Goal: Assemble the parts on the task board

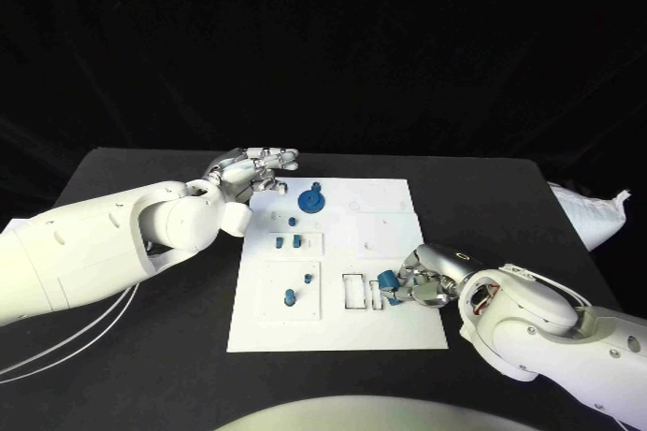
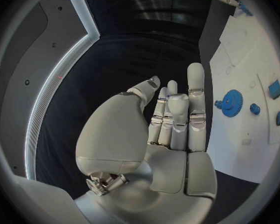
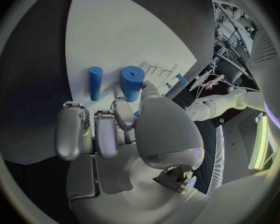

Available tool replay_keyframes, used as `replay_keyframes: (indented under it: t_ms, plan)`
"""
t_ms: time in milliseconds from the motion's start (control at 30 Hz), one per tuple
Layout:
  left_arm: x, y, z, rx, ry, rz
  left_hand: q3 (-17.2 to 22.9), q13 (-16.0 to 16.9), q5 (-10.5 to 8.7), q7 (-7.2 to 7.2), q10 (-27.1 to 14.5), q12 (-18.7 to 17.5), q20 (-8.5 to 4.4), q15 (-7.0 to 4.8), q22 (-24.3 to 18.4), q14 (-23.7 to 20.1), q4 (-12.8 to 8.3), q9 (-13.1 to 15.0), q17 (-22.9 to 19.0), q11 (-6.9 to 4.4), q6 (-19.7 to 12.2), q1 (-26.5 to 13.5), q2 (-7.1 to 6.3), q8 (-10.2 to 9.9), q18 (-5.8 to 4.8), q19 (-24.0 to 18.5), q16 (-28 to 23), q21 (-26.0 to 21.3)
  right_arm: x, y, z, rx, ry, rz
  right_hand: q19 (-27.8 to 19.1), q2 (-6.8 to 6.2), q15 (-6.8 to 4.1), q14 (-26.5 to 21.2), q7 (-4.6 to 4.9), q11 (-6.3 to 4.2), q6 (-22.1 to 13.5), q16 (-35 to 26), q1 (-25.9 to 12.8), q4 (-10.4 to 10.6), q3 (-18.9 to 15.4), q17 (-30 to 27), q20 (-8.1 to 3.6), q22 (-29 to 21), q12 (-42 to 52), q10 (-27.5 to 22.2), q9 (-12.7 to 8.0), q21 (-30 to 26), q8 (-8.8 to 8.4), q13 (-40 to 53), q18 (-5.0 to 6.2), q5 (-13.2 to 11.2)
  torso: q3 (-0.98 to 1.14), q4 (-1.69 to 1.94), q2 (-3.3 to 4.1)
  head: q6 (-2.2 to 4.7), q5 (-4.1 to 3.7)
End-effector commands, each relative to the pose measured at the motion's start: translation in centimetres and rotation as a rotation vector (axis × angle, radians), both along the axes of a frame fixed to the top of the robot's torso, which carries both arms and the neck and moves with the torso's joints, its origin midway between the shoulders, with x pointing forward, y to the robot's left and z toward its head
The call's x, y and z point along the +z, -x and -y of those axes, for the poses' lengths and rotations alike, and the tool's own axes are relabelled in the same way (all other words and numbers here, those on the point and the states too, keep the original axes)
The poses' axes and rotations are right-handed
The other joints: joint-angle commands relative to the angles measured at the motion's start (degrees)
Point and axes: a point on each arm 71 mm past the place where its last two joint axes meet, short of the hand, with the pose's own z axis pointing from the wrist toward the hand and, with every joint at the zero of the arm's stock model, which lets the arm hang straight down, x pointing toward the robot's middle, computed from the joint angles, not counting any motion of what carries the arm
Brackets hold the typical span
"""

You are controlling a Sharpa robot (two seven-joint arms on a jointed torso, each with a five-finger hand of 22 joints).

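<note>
A white task board [image 1: 391, 328] lies in the middle of the black bench [image 1: 122, 356], just below the centre of the head view. The left hand [image 1: 253, 172] hovers at the board's upper left corner, holding nothing; the left wrist view shows one finger bent towards the palm and the others nearly straight. A blue gear [image 1: 311, 202] lies on the board just right of that hand. Below the gear, two small blue pegs [image 1: 287, 241] stand in a square recess, and lower still a blue cylinder [image 1: 290, 297] and a smaller blue pin [image 1: 309, 278] sit in the lower left square. The right hand [image 1: 421, 283] rests at the board's right side, beside the narrow slots [image 1: 353, 292], its fingers curled around a blue cylindrical part [image 3: 133, 82]. In the right wrist view a slimmer blue rod [image 3: 95, 83] lies on the board just beside that part.
</note>
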Motion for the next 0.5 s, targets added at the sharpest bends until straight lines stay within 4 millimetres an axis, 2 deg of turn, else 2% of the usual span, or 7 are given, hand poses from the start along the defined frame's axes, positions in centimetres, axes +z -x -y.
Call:
replay_keyframes:
  t_ms: [33, 333, 433, 500]
  plan:
    - [0.1, 0.1, 0.2, -0.02, 0.008, 0.007, -0.1, 0.1, -0.12, -0.03, -0.3, 0.2, 0.26, 0.11, -0.1, -0.4, -0.1, 0.1, 0.0, 0.12, -0.4, 0.2, 0.3, 0.4, 1.04, 0.1, 0.3, -0.3, -0.6, 0.4, 0.4, -0.044, -0.036, -0.034, 0.2, 1.01, -0.58, 3.8, -0.2, -0.44, 0.8, 0.3, 1.7, -0.4, 0.4, 1.2, -0.48, 0.3, 0.5, 0.4, 0.5, 0.3, 0.36, 0.4, -0.46, 0.9, 0.04, 0.04, 0.02, 0.14, -0.09]
    - [0.1, 0.1, 0.2, -0.022, 0.007, 0.007, -0.1, 0.1, -0.12, -0.03, -0.4, 0.2, 0.26, 0.11, -0.1, -0.4, -0.1, 0.1, 0.0, 0.12, -0.4, 0.3, 0.32, 0.4, 1.05, 0.1, 0.3, -0.3, 1.6, 1.1, 0.1, -0.093, -0.187, -0.001, 0.4, 1.63, -0.82, 3.9, -0.37, -0.65, 1.0, 0.6, 2.2, 0.1, 0.2, 1.7, -0.79, 0.7, 0.3, 0.6, 1.4, 0.5, 0.35, 0.8, -0.53, 4.2, -0.02, 0.12, 0.07, 0.58, -0.22]
    - [0.1, 0.1, 0.2, -0.025, 0.008, 0.007, -0.1, 0.1, -0.12, -0.03, -0.4, 0.2, 0.26, 0.11, -0.1, -0.4, -0.2, 0.1, 0.0, 0.12, -0.4, 0.3, 0.33, 0.4, 1.05, 0.1, 0.3, -0.3, 1.9, 1.2, -0.3, -0.093, -0.217, -0.022, 0.4, 1.84, -0.81, 3.9, -0.36, -0.63, 0.9, 0.6, 1.9, 0.2, 0.0, 1.7, -0.8, 0.7, 0.3, 0.7, 1.5, 0.6, 0.28, 0.9, -0.54, 4.6, 0.03, 0.24, 0.12, 0.71, -0.26]
    - [0.1, 0.1, 0.3, -0.026, 0.008, 0.006, -0.1, 0.1, -0.12, -0.03, -0.4, 0.2, 0.26, 0.11, -0.1, -0.4, -0.2, 0.1, 0.0, 0.12, -0.4, 0.3, 0.33, 0.4, 1.05, 0.1, 0.3, -0.3, 1.9, 1.3, -0.8, -0.09, -0.229, -0.048, 0.4, 1.9, -0.8, 3.9, -0.35, -0.62, 0.9, 0.6, 1.8, 0.3, 0.0, 1.7, -0.8, 0.8, 0.2, 0.7, 1.5, 0.6, 0.25, 0.9, -0.54, 4.8, -0.06, 0.39, 0.09, 0.62, -0.25]
